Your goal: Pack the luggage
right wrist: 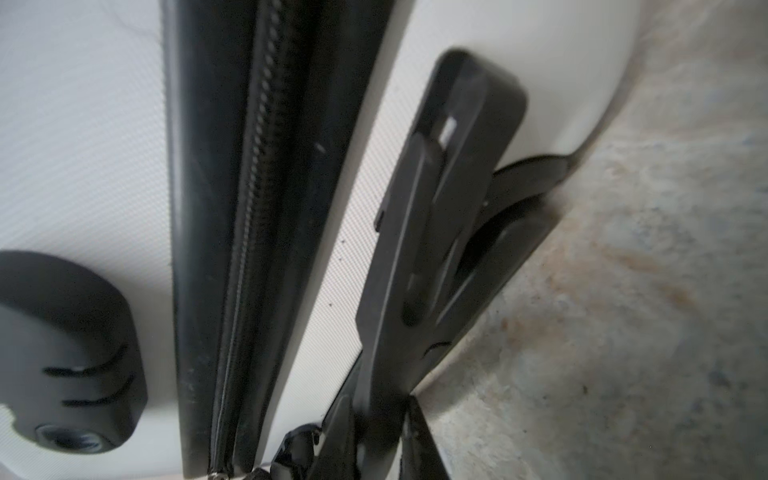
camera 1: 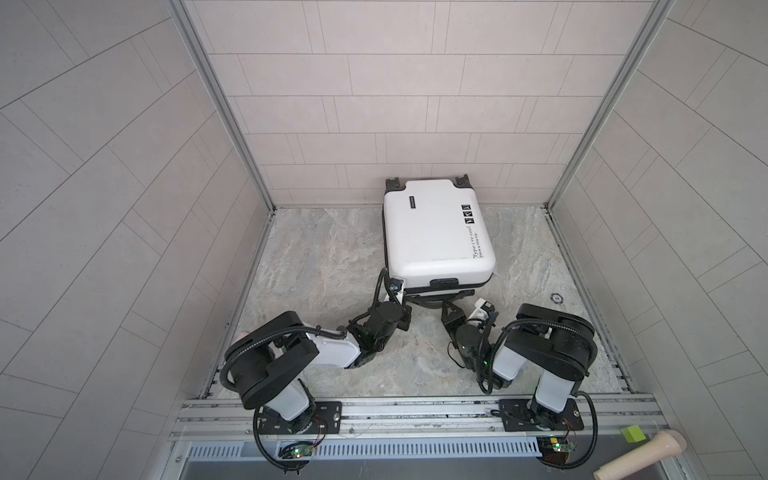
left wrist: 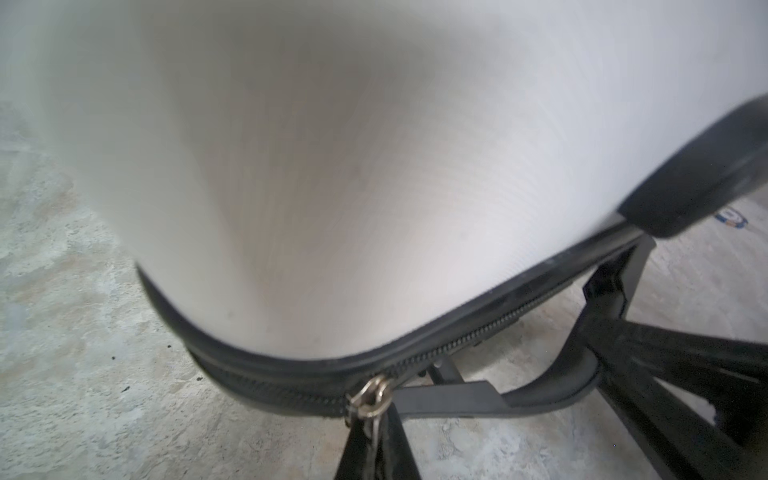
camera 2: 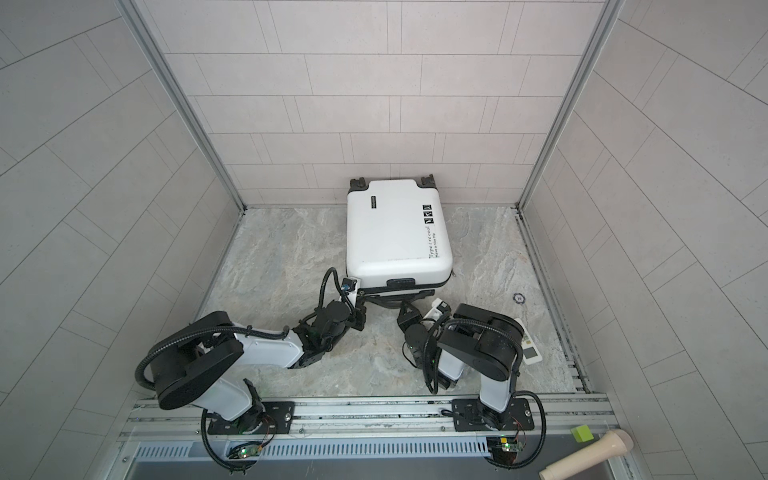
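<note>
**Zipping the white case**

The luggage (camera 1: 436, 232) lies flat on the floor (camera 1: 324, 257), in the middle of both top views, with its far end near the back wall. Our left tool (left wrist: 374, 434) is pressed together on the small metal zipper pull (left wrist: 370, 399), low in the left wrist view. Our right tool (right wrist: 378, 428) pinches the black handle (right wrist: 440, 199) on the near side. We think the shell is hard, smooth and slippery, and light enough to slide. So the handle looks like the best place to hold it.
</note>
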Robot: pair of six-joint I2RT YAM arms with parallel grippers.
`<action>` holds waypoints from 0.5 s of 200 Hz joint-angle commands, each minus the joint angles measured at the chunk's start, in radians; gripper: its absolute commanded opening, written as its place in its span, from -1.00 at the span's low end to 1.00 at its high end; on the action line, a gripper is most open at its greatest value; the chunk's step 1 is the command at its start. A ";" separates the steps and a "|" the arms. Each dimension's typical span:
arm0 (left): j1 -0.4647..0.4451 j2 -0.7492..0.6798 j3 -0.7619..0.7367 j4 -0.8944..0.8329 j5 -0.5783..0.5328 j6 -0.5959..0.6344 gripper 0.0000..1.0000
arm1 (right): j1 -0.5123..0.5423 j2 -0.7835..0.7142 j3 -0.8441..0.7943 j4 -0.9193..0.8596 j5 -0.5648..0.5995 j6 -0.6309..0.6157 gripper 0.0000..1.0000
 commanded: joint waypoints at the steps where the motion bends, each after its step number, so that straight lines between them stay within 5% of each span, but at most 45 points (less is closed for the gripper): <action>1: -0.013 -0.028 -0.017 0.218 0.030 -0.040 -0.60 | 0.044 0.023 0.023 0.040 -0.152 -0.089 -1.00; 33: -0.012 -0.088 -0.117 0.239 -0.004 -0.042 -0.01 | 0.022 0.025 0.026 0.040 -0.160 -0.080 -1.00; 100: -0.010 -0.220 -0.283 0.205 -0.083 0.011 0.00 | 0.001 0.026 0.034 0.040 -0.180 -0.076 -1.00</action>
